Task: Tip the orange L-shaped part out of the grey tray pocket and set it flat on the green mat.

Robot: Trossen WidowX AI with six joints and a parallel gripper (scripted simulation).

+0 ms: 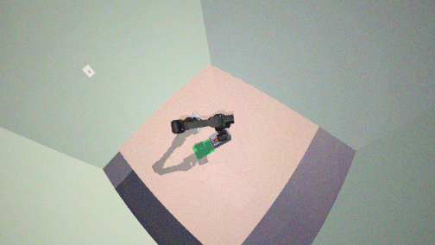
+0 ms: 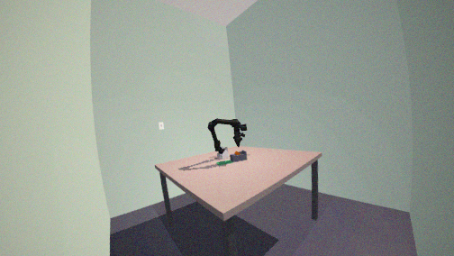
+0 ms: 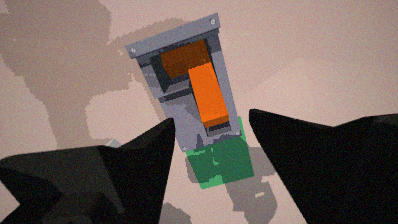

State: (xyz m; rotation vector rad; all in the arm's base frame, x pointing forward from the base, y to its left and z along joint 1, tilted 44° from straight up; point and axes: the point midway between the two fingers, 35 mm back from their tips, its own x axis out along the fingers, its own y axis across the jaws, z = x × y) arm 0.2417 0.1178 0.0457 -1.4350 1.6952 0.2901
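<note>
The orange L-shaped part (image 3: pixel 207 92) (image 2: pixel 237 153) lies in the pocket of the grey tray (image 3: pixel 175 42) (image 1: pixel 227 140) (image 2: pixel 240 157). In the wrist view its short L end is dark and low. Its long straight end is bright and looks tipped up, toward the green mat (image 3: pixel 222 162) (image 1: pixel 203 150) (image 2: pixel 222 163). The mat adjoins the tray's near end. My gripper (image 3: pixel 211 119) (image 1: pixel 221 133) (image 2: pixel 237 144) is open and empty. It hangs above the tray, with the fingers either side of the raised end and apart from it.
The tray and mat sit on a pink table (image 1: pixel 259 172) (image 2: pixel 252 180) near the arm's base (image 1: pixel 177 126) (image 2: pixel 219 153). A small white plate (image 1: pixel 196 116) lies by the base. The table's edges are far from the tray.
</note>
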